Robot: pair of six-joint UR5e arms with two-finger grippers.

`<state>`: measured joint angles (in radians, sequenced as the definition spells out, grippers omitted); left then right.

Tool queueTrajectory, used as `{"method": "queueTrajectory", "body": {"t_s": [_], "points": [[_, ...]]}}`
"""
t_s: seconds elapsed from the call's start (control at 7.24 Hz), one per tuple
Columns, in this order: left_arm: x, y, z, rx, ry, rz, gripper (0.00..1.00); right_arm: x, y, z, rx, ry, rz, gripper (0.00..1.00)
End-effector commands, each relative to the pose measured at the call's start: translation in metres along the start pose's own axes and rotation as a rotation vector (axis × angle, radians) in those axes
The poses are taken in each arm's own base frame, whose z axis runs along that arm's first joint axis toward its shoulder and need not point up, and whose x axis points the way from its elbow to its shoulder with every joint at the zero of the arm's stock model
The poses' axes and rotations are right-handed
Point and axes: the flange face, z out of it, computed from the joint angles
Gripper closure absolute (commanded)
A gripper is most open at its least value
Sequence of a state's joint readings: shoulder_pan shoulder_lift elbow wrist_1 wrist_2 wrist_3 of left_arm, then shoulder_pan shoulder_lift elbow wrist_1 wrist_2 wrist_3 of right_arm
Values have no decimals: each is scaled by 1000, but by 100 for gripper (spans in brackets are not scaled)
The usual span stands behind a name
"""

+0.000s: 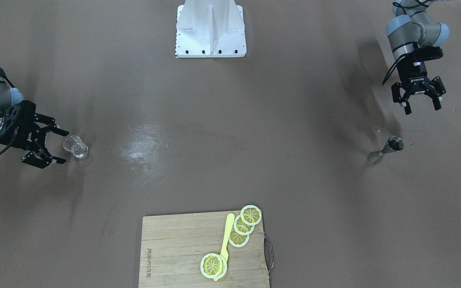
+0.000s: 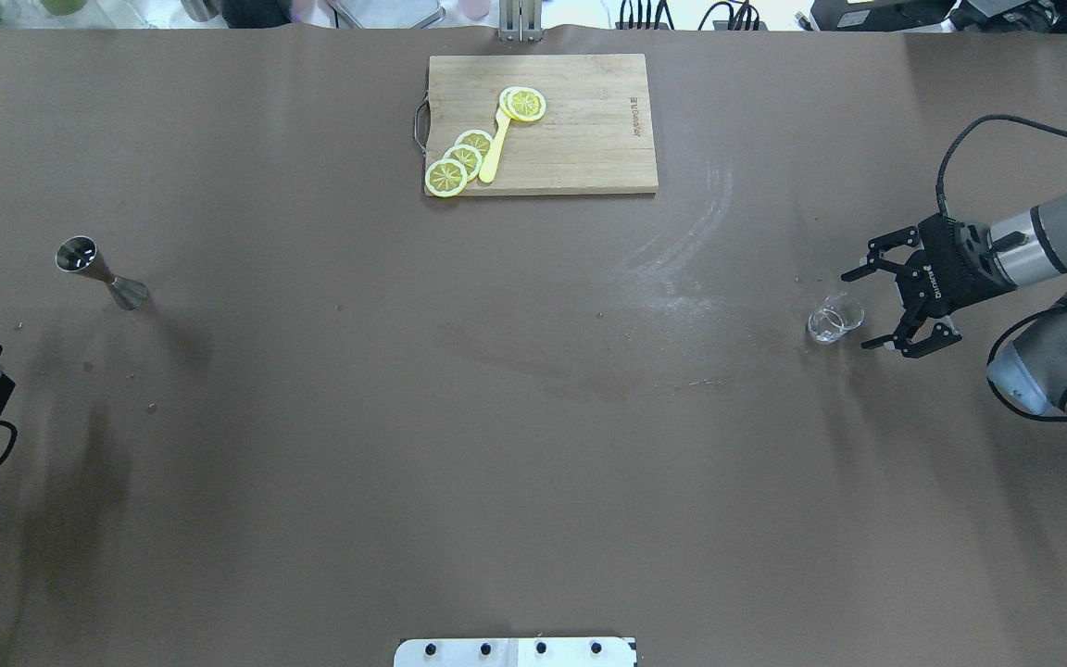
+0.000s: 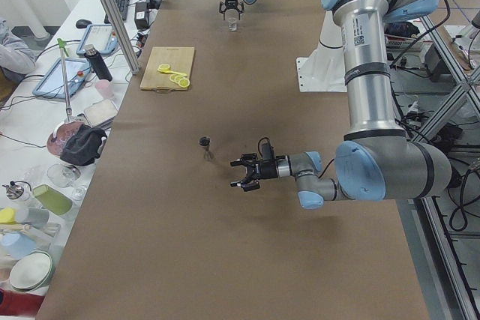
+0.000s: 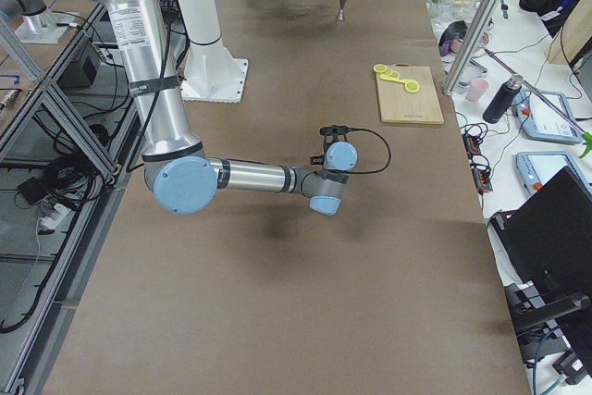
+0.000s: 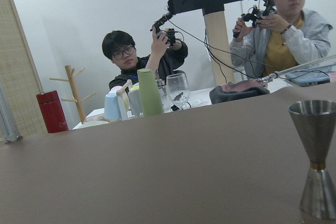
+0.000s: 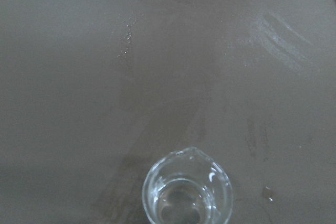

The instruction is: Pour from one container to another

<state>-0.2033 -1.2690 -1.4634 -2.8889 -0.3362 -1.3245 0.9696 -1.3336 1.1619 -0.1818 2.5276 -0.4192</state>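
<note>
A small clear glass (image 1: pixel 76 146) stands upright on the brown table, also seen in the overhead view (image 2: pixel 834 319) and from just above in the right wrist view (image 6: pixel 188 192). My right gripper (image 1: pixel 62 147) is open and points steeply down toward the table. Its fingertips (image 2: pixel 870 344) flank the glass's near edge without gripping it. A steel jigger (image 1: pixel 386 149) stands upright at the other end of the table (image 2: pixel 100 274) and looms at the right in the left wrist view (image 5: pixel 315 161). My left gripper (image 1: pixel 422 106) hangs open and empty, a short way behind the jigger.
A wooden cutting board (image 2: pixel 589 139) at the far middle edge carries lemon slices (image 2: pixel 459 162) and a yellow knife (image 2: pixel 495 148). The robot's white base (image 1: pixel 210 32) sits mid-table on my side. Operators and bottles sit beyond the table's far side.
</note>
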Motion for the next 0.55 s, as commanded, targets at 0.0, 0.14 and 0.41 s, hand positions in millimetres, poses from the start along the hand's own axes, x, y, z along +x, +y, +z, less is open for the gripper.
{"method": "queueTrajectory", "body": {"t_s": [0.0,0.14,0.41], "points": [[49,3,9,-58,35,-82,2,6,0,10,-7,-1,1,0],[66,9,14,-61,34,-77,2,12,-3,13,-6,2,0,0],[83,13,25,-56,-5,-102,4,17,-7,18,-6,0,1,2]]}}
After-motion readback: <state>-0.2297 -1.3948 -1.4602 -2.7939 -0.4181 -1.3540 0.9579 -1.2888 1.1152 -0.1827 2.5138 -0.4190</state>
